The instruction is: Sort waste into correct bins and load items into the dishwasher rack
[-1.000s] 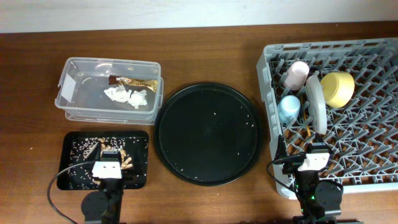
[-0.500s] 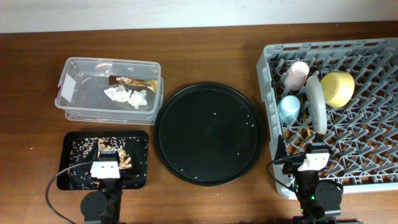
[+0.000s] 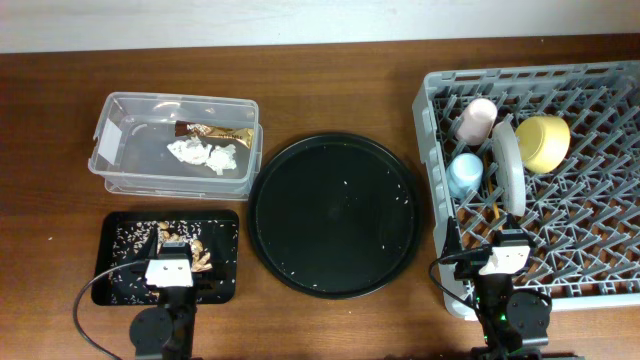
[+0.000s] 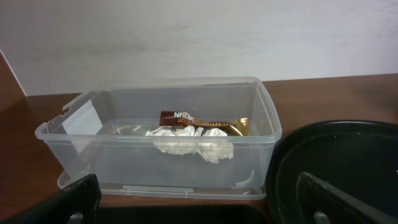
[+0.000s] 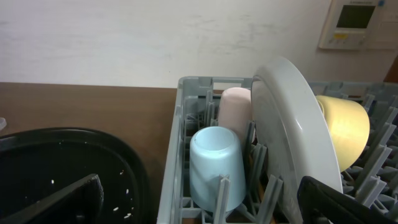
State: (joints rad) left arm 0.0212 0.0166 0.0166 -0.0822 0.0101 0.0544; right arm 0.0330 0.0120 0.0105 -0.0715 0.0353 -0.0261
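Brown wooden table [image 3: 50, 200]: on the left a clear plastic rectangular tub [image 3: 108, 152] holds crumpled white tissue [image 3: 205, 155] and a brown-and-gold foil wrapper [image 3: 215, 131]. Beige crumbly scraps [image 3: 202, 260] sit in the flat black rectangular tray [image 3: 115, 290] beside it, left gripper [image 4: 199, 196] over that, fingers wide. Over right, the big grey lattice crate [image 3: 600, 250] has a pink cup [image 3: 477, 119], light-blue cup [image 3: 465, 175], pale round plate [image 3: 510, 165] and yellow bowl [image 3: 543, 142], right gripper [image 5: 199, 196] at its near edge, fingers wide.

You see a grey lattice rack [image 3: 590, 240], a light-blue cup [image 5: 214, 162], a pink cup [image 5: 235, 109], a yellow bowl [image 3: 545, 142], a pale plate [image 5: 286, 124], a clear tub [image 4: 93, 162], white tissue [image 4: 193, 142] and a brown-and-gold wrapper [image 4: 205, 121].
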